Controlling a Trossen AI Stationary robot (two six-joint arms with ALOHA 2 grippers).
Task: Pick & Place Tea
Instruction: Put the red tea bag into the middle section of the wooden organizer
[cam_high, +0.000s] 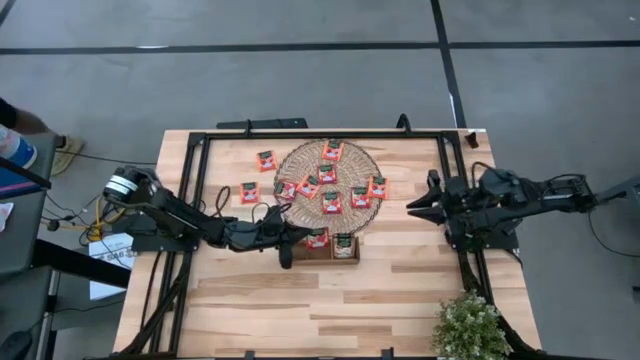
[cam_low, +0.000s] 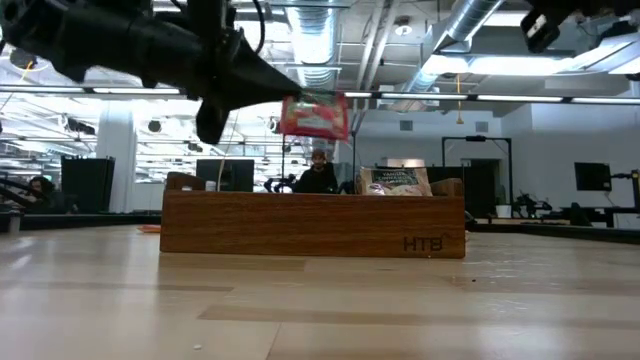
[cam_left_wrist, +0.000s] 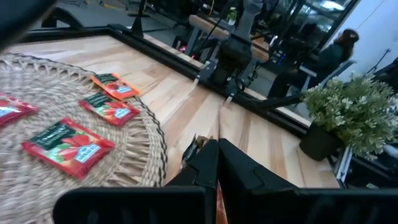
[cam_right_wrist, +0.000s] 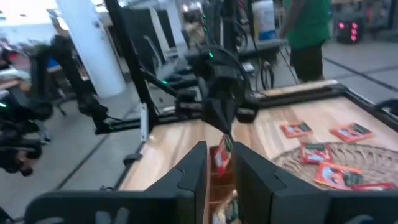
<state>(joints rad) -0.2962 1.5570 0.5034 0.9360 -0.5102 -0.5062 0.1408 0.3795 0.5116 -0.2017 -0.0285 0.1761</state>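
Observation:
My left gripper (cam_high: 303, 236) reaches in from the table's left and is shut on a red tea sachet (cam_low: 318, 117), which hangs above the brown wooden tray (cam_low: 312, 228). A pale sachet with a green top (cam_low: 395, 181) stands in the tray's right compartment. Several red-orange sachets (cam_high: 330, 202) lie flat on the round woven mat (cam_high: 300, 165), and two more (cam_high: 249, 192) lie on the table left of it. My right gripper (cam_high: 412, 207) is nearly shut at the right, beyond the mat, with nothing between its fingers. My left gripper pinches the red sachet's upper left edge (cam_low: 290, 108) between its two fingertips. The fingers come roughly level from the table's left. The sachet juts out past the fingertips, nearly upright, lifted clear above the tray.
A black metal frame (cam_high: 200, 135) runs around the table's back and sides. A potted plant (cam_high: 470, 325) stands at the near right corner. Bare wood lies in front of the tray. A person sits in the room behind the table.

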